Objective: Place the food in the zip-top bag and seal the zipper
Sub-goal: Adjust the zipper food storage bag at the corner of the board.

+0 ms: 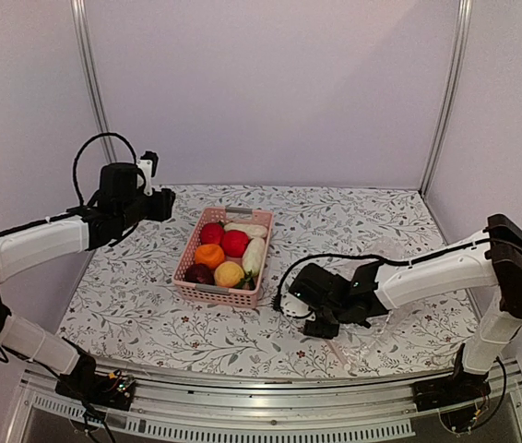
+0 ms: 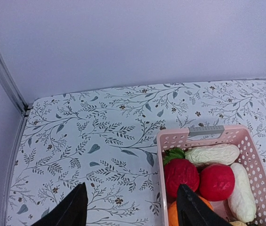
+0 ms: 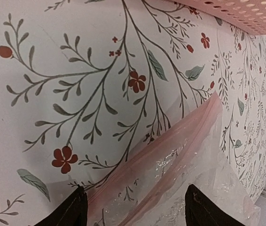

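Note:
The food (image 1: pixel 229 254) lies in a pink basket (image 1: pixel 187 257): two red pieces (image 2: pixel 181 175), an orange (image 2: pixel 172 214), a yellow lemon, a dark maroon piece and white radish-like pieces (image 2: pixel 213 154). My left gripper (image 2: pixel 130 208) hangs open high over the table to the left of the basket. My right gripper (image 3: pixel 135 212) is open, low over the table to the right of the basket. The clear zip-top bag (image 3: pixel 208 188) lies between its fingers, with the pink zipper (image 3: pixel 189 129) running diagonally away. In the top view the bag is hard to make out.
A floral cloth (image 1: pixel 132 295) covers the table. Pale walls and metal posts (image 1: pixel 90 83) close off the back and sides. The basket's long side (image 3: pixel 236 14) runs along the top right of the right wrist view.

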Robot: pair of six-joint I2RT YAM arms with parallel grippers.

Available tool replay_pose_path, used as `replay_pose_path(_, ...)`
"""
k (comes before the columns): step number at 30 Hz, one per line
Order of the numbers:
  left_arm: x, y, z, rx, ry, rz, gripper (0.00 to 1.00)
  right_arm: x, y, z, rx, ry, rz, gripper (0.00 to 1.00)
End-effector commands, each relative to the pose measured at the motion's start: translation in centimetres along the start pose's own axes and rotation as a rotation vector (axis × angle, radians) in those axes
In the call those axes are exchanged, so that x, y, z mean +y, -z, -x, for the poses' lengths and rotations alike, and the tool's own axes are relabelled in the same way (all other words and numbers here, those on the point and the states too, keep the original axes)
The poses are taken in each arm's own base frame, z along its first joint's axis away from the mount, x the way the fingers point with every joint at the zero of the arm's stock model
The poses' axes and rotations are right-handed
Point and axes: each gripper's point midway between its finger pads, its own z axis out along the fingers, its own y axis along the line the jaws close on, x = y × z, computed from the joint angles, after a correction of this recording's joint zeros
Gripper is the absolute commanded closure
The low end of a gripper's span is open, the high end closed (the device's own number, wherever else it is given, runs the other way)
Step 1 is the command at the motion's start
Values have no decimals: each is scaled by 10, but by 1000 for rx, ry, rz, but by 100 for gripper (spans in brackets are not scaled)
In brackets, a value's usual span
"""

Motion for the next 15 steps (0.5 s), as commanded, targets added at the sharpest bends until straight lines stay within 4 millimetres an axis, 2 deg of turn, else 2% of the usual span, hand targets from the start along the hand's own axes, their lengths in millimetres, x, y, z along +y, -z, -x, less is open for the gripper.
replay_pose_path(1,4,4,17,-41,36,-11,36,-37,9,-18,29,-30,-126,33)
replay_pose_path(5,4,4,18,-42,43,-14,37,-54,6,-49,82,-84,-139,40)
replay_pose_path(7,4,6,19,-46,55,-20,37,-67,9,-60,87,-126,-156,42)
replay_pose_path(10,0,10,20,-52,78,-36,38,-78,10,-75,106,-161,-172,51)
replay_pose_path(15,-20,16,26,-54,96,-89,39,-89,9,-99,135,-228,-185,55)
